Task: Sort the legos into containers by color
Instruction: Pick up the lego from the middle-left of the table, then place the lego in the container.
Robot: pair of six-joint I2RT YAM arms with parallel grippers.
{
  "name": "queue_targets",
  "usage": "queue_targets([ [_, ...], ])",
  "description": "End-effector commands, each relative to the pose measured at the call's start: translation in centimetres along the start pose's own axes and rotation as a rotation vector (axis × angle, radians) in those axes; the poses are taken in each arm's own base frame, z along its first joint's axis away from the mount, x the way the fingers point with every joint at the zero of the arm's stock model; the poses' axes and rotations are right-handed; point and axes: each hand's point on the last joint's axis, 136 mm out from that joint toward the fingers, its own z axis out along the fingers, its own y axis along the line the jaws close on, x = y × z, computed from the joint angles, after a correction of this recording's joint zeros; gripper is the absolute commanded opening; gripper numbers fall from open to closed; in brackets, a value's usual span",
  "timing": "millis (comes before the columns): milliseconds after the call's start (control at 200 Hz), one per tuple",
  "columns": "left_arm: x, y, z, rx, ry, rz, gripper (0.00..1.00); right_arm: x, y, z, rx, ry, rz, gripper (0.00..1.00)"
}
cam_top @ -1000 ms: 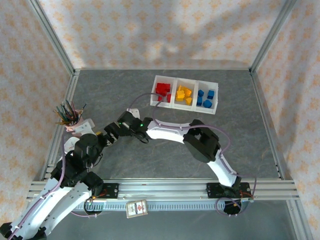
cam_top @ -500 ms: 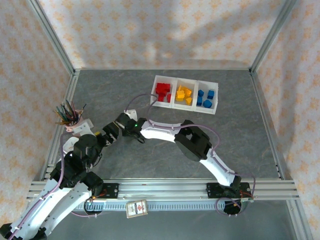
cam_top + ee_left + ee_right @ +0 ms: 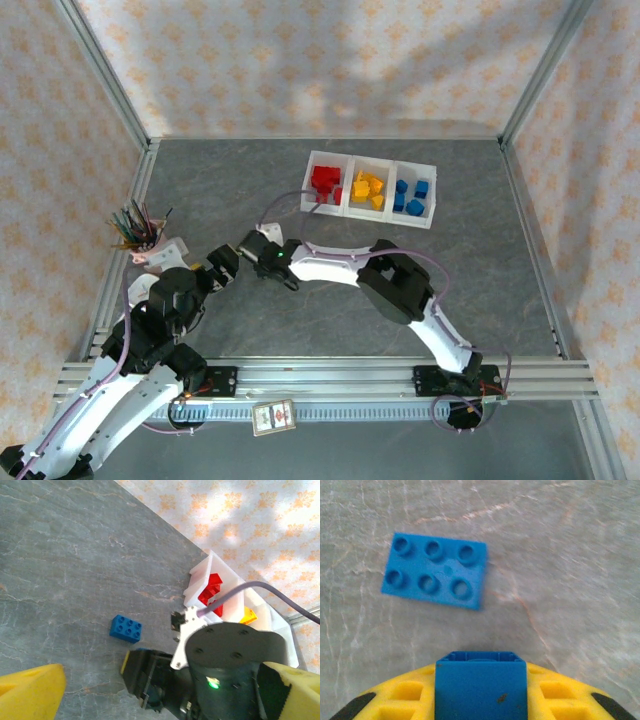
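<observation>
right gripper [image 3: 250, 248]: stretched left across the grey table [image 3: 300, 320], its yellow pads [image 3: 555, 700] pinched narrow on a blue brick [image 3: 480, 690], as the wrist camera shows.
loose blue brick [image 3: 435, 572]: lies flat on the table with 6 studs up, just ahead of the held one and not touching it.
left gripper [image 3: 218, 268]: high over the table near the right gripper, with its yellow fingers [image 3: 30, 692] spread wide and holding nothing.
containers [image 3: 370, 160]: 3 joined white bins at the far side of the table, well apart from both grippers.
sorted pieces: red legos [image 3: 325, 182] in the left bin, yellow-orange legos [image 3: 368, 188] in the middle bin, blue legos [image 3: 412, 197] in the right bin.
pink cup of pens [image 3: 140, 235]: at the table's left edge, beside the left arm.
</observation>
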Motion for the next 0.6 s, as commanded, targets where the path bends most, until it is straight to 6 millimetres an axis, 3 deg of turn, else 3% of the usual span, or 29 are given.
queue_targets([
  [0,-0.8,-0.9,-0.3,0.026,-0.010,0.000,0.99,-2.3,0.0,-4.3,-0.067,-0.077,0.066,0.31],
  [255,-0.3,-3.5,0.5,0.129,0.030,0.013,0.99,-1.7,-5.5,-9.1,-0.050,-0.128,0.163,0.31],
  [445,1.2,-6.4,2.1,0.225,0.104,0.045,0.99,-2.2,-12.1,-11.2,-0.010,-0.158,0.272,0.32],
  [591,2.2,-8.4,3.7,0.282,0.150,0.070,0.99,-3.7,-18.0,-12.2,0.056,-0.196,0.344,0.33],
])
